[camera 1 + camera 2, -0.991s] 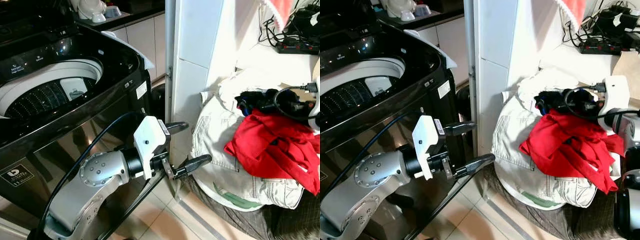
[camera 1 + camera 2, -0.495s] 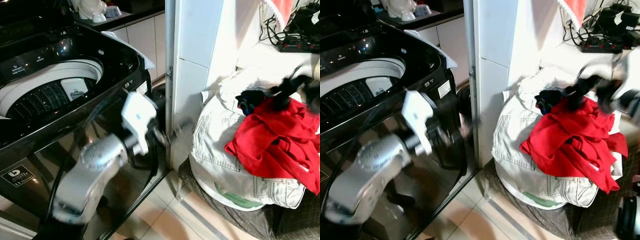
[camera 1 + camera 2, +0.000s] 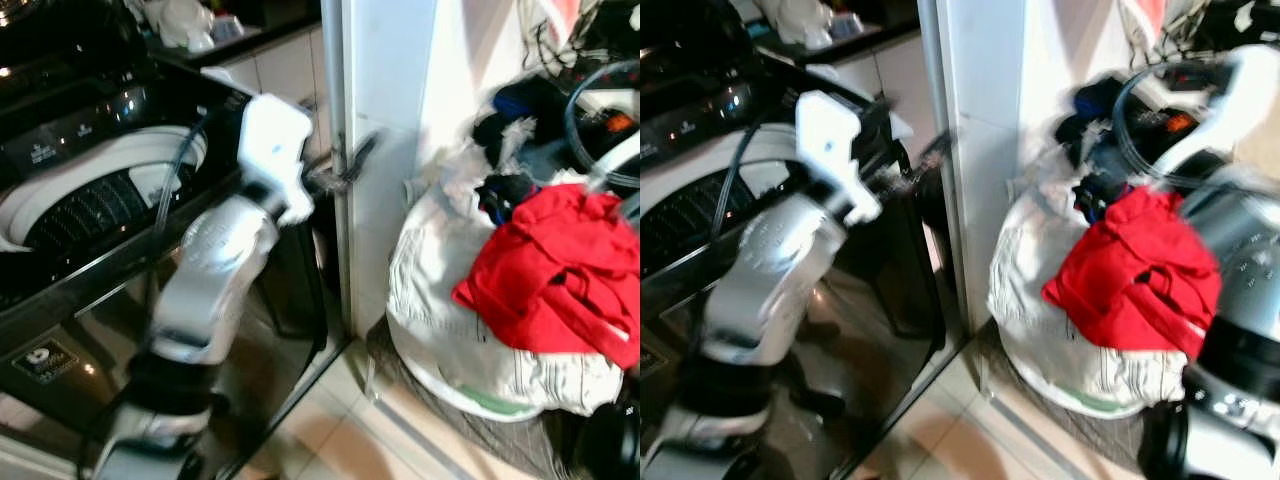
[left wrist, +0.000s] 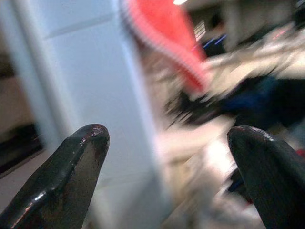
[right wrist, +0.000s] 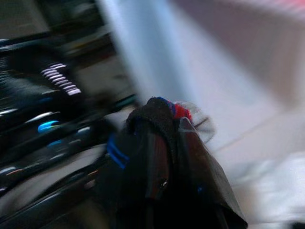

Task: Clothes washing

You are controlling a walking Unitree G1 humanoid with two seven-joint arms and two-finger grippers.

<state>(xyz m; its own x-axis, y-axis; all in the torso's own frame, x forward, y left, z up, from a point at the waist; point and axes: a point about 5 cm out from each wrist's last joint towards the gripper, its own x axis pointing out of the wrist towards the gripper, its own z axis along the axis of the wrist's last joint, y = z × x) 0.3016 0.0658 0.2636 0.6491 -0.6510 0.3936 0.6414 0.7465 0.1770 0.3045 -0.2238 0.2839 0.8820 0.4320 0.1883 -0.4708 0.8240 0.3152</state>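
Note:
The black top-loading washing machine (image 3: 110, 110) stands at the left with its drum (image 3: 90, 195) open. At the right, a red garment (image 3: 560, 275) lies on top of pale clothes (image 3: 440, 290) heaped on a dark cloth-covered seat. My left gripper (image 4: 169, 157) is open and empty, raised beside the machine's right corner and facing the white pillar. My right gripper (image 5: 164, 126) is shut on a dark garment (image 5: 147, 157) with blue and red trim. That dark garment (image 3: 1095, 120) hangs blurred above the pile.
A white pillar (image 3: 385, 110) stands between the machine and the clothes pile. Cables and a power strip (image 3: 600, 110) lie on the shelf behind the pile. A counter with crockery (image 3: 190, 20) is behind the machine. Tiled floor (image 3: 320, 440) shows in front.
My left arm swung up from low beside the machine to rim height. My right gripper closed on the dark garment and lifted it off the pile. Both arms are motion-blurred.

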